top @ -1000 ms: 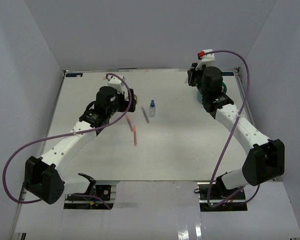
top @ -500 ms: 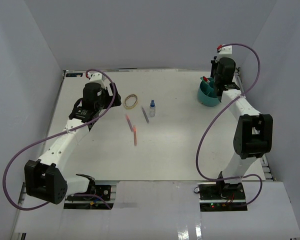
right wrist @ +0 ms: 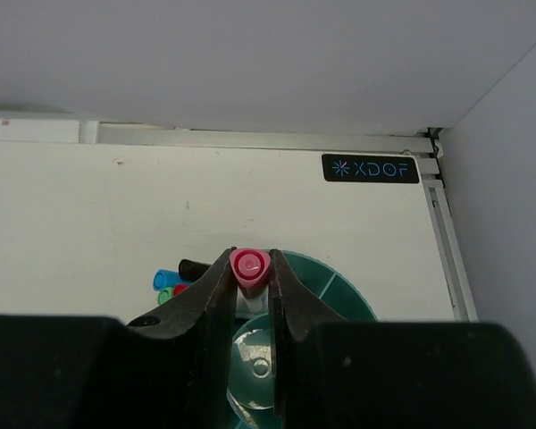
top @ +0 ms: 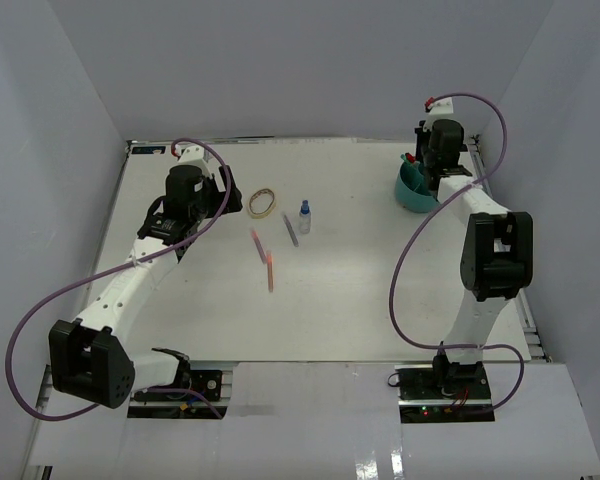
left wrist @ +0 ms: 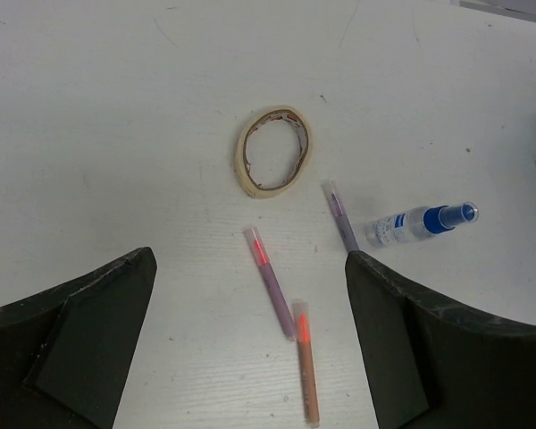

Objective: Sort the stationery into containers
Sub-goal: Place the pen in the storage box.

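Right gripper (right wrist: 249, 277) is pinched tight on a thin pen with a pink cap (right wrist: 250, 264). It holds the pen straight over the round teal plastic organiser (right wrist: 339, 288), which sits at the far right corner of the white worktop (left wrist: 116, 134). Pens with blue (right wrist: 163, 278), green (right wrist: 165, 294) and red (right wrist: 180, 289) caps stand together in one part of the organiser. The left gripper (left wrist: 250, 268) is wide open and holds nothing. It hangs over the things that lie on the worktop. A roll of tan masking tape (left wrist: 243, 165) lies flat there. Near the roll are three thin pens (left wrist: 272, 286) and a small clear bottle with a blue cap (left wrist: 411, 223).
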`<state>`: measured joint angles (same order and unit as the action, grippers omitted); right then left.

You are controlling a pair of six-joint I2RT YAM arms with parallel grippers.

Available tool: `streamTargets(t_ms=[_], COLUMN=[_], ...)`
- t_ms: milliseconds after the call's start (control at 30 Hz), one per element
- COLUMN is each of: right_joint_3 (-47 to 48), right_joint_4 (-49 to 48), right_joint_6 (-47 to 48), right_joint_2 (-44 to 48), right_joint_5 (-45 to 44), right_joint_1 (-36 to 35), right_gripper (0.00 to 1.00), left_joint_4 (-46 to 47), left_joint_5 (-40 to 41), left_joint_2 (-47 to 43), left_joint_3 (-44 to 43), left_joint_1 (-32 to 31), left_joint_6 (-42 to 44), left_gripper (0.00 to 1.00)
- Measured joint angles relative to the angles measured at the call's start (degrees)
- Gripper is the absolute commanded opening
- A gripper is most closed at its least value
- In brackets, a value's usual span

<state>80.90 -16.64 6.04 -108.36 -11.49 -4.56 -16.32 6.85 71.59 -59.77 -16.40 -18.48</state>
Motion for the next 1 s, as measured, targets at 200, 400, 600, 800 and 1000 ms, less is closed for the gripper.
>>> streamTargets(t_ms=[200, 400, 600, 800, 1000], right_joint_3=[0.04, 0.22, 0.37, 0.39, 0.39], right_joint_4=[0.04, 0.20, 0.35, 0.66, 1.84], right_joint_6=[0.87, 1.81, 2.14, 2.25, 2.32], right_joint_2=[-2.93, -4.00, -4.00, -4.00, -3.82], right_joint_5=[-0.33, -0.35, -0.33, -0.09, 0.76], right_joint_1=[0.04, 0.04, 0.04, 0.04, 0.04], right_gripper=[0.09, 0.17, 0.30, 0.37, 0.47], left_joint_4=[0.00, 0.00, 0.00, 0.00, 0.00], left_joint_5=[-0.26, -0.50, -0.76, -0.87, -0.87], left_joint_2=[0.00, 0.00, 0.00, 0.00, 0.00], left_joint_3=[0.00, 0.00, 0.00, 0.00, 0.00], left_joint_1=[0.00, 0.00, 0.00, 0.00, 0.00], left_joint_6=[0.00, 0.02, 0.04, 0.20, 0.20], left_gripper=[0.98, 0.98, 0.98, 0.98, 0.98])
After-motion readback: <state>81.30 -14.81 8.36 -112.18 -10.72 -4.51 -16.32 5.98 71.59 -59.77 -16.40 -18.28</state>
